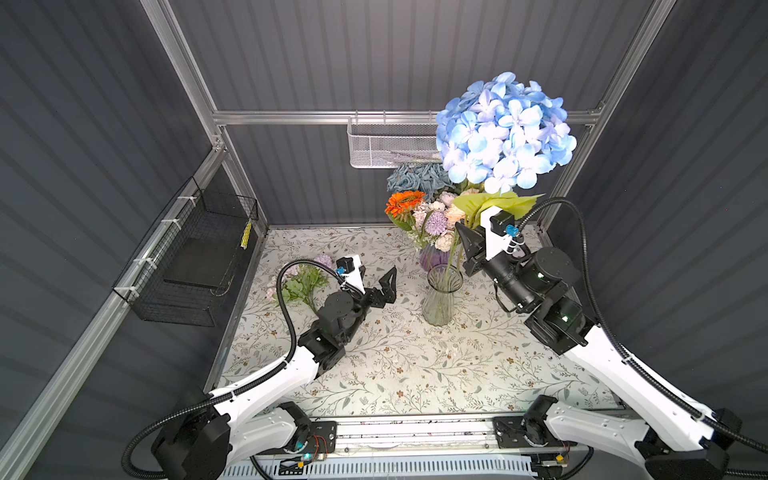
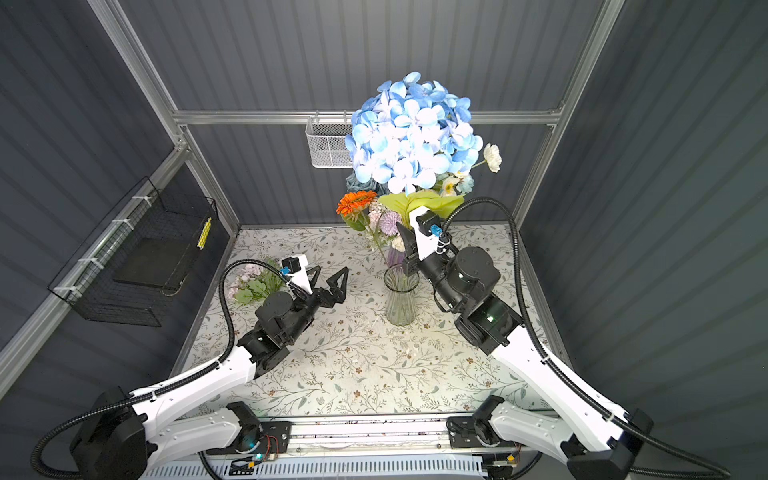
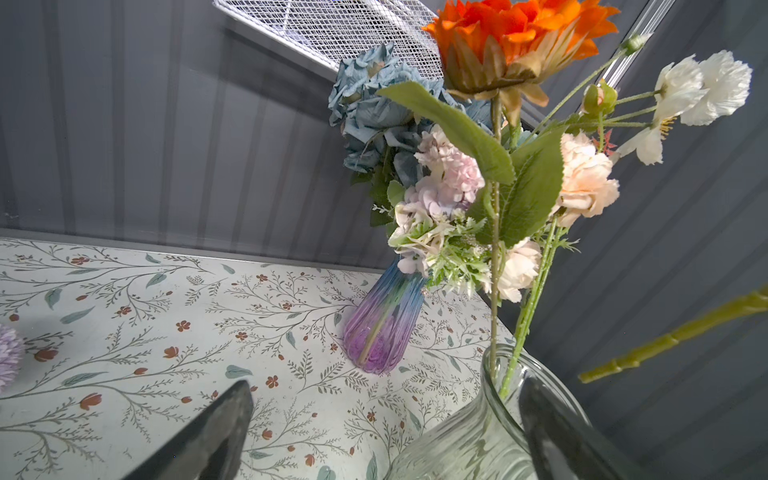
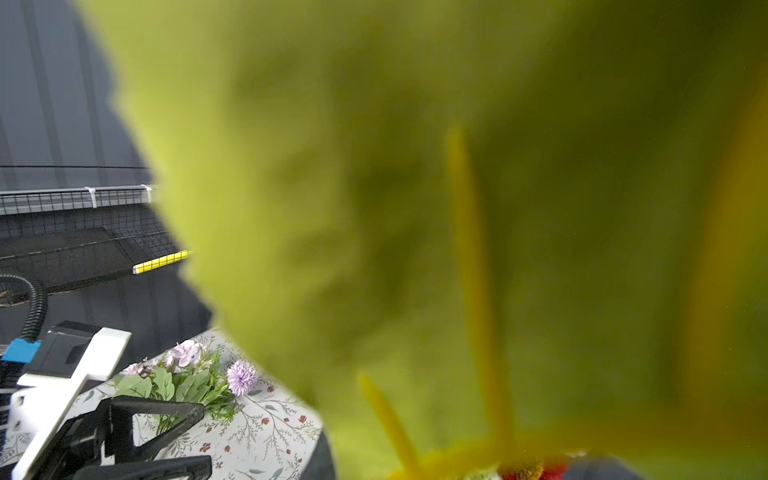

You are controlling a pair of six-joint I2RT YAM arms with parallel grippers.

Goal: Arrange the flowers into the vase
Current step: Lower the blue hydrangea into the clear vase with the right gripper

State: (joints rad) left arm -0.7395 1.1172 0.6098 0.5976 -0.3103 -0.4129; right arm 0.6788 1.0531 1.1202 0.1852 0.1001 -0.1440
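Observation:
A clear glass vase (image 1: pixel 441 299) (image 2: pixel 400 300) (image 3: pixel 465 444) stands mid-table with the stems of an orange bloom (image 3: pixel 515 37) and a white sprig (image 3: pixel 702 87) in it. My right gripper (image 1: pixel 477 233) (image 2: pixel 409 243) is shut on the stem of a big blue hydrangea (image 1: pixel 505 129) (image 2: pixel 415 133), held high over the vase. The stem's cut end (image 3: pixel 594 374) hangs beside the vase mouth, outside it. A green leaf (image 4: pixel 457 208) blocks the right wrist view. My left gripper (image 1: pixel 376 277) (image 2: pixel 328 277) (image 3: pixel 386 419) is open and empty, just left of the vase. More flowers (image 1: pixel 301 282) (image 2: pixel 253 284) (image 4: pixel 187 378) lie at the table's left.
A purple-blue vase (image 1: pixel 432 258) (image 3: pixel 384 324) full of mixed blooms stands just behind the clear one. A white mesh basket (image 1: pixel 390 145) hangs on the back wall. A black wire basket (image 1: pixel 195 257) hangs on the left wall. The table cover (image 1: pixel 415 365) is floral.

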